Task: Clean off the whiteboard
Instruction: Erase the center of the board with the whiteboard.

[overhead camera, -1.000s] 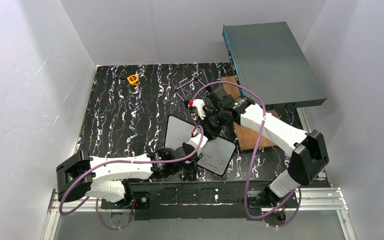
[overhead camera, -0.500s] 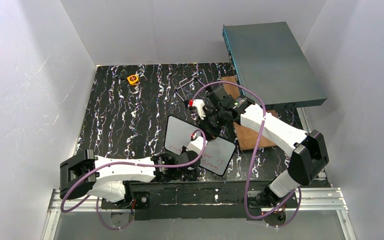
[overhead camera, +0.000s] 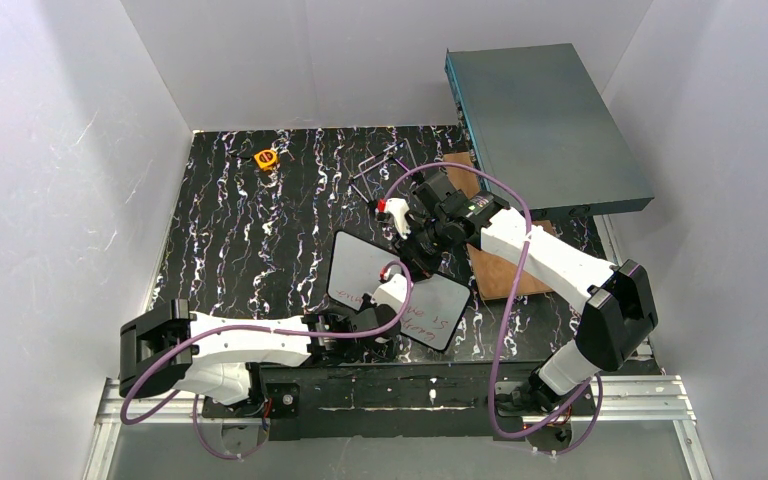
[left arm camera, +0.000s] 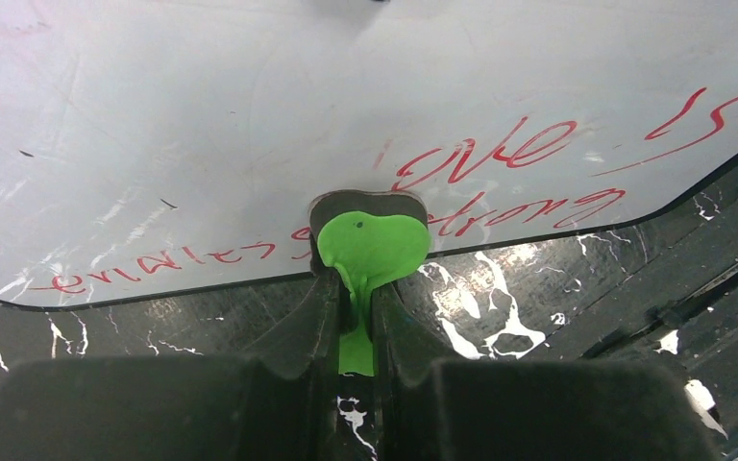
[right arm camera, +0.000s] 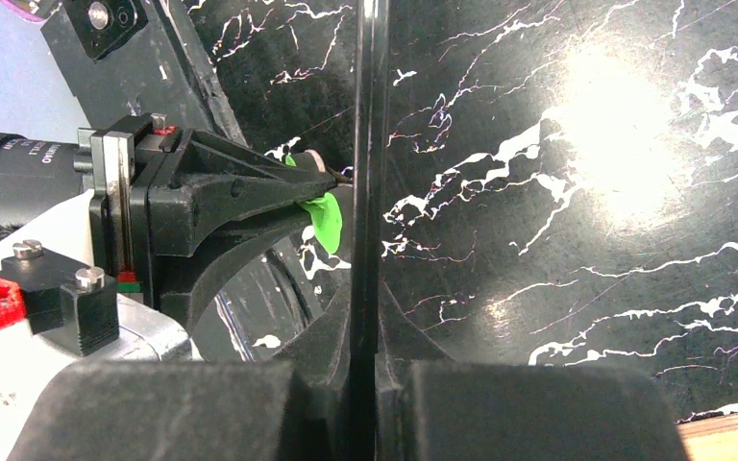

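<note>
The whiteboard (overhead camera: pixel 440 305) stands tilted on the black marbled table (overhead camera: pixel 230 230), caught between the two grippers, and the left wrist view is nearly filled by its white face (left arm camera: pixel 250 125). Red handwriting (left arm camera: pixel 500 158) runs along the board's lower part, just above and to either side of the left gripper (left arm camera: pixel 356 288). That gripper's fingers are squeezed narrow around a small green piece (left arm camera: pixel 375 245), and the piece is pressed flat against the board right at its black bottom frame, touching the red letters. From the right wrist, the board shows edge-on as a thin dark line (right arm camera: pixel 366 144) rising straight out from between the fingers of the right gripper (right arm camera: pixel 365 327), which are clamped tight on its rim. To the left of that line, the left gripper (right arm camera: pixel 250 187) reaches in from the side, and its green piece (right arm camera: pixel 326 223) meets the board's surface. From above, the right gripper (overhead camera: pixel 422 258) grips the board's upper edge while the left gripper (overhead camera: pixel 388 298) sits against the face just below it. A brown wooden board (overhead camera: pixel 505 275) lies under the right arm, beside the right gripper. A large grey-teal metal box (overhead camera: pixel 550 120) sits beyond that. A small orange item (overhead camera: pixel 266 158) lies well apart from both grippers, at the far left of the table.
</note>
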Robot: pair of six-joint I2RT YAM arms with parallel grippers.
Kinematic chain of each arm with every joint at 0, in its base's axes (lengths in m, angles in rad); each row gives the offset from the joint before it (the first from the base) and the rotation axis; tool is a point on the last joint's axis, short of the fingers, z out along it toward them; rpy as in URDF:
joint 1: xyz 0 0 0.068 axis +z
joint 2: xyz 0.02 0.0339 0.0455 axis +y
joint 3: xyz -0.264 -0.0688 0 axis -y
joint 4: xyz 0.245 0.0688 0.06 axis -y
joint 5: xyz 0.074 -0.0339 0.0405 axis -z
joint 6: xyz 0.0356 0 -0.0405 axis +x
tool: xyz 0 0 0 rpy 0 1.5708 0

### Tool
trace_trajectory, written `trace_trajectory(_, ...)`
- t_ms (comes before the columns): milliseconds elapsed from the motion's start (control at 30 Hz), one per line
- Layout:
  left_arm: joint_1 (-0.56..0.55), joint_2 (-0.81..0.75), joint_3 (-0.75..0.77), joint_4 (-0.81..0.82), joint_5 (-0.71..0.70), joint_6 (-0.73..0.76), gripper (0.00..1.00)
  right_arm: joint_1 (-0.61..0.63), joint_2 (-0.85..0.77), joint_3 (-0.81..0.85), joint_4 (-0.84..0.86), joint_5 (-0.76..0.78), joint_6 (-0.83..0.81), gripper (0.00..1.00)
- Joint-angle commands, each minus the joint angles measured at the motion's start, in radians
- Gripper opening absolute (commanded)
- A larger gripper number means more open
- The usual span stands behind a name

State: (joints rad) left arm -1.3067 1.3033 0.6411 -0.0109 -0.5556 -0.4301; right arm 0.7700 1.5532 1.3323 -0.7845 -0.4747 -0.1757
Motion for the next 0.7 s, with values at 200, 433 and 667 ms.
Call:
trace_trajectory(200, 0.010, -0.061, 0.097, 0.062, -0.108, 0.122, 0.00, 0.018, -0.010, 0.019, 0.064, -0.065, -0.021, 0.01)
trace_trajectory(433, 0.049, -0.117, 0.003, 0.096, -0.001, 0.089, 0.00, 0.017, -0.018, 0.015, 0.069, -0.059, -0.021, 0.01)
trace_trajectory(667, 0.043, -0.049, -0.092, 0.094, 0.084, 0.028, 0.00, 0.018, -0.016, 0.014, 0.069, -0.054, -0.019, 0.01)
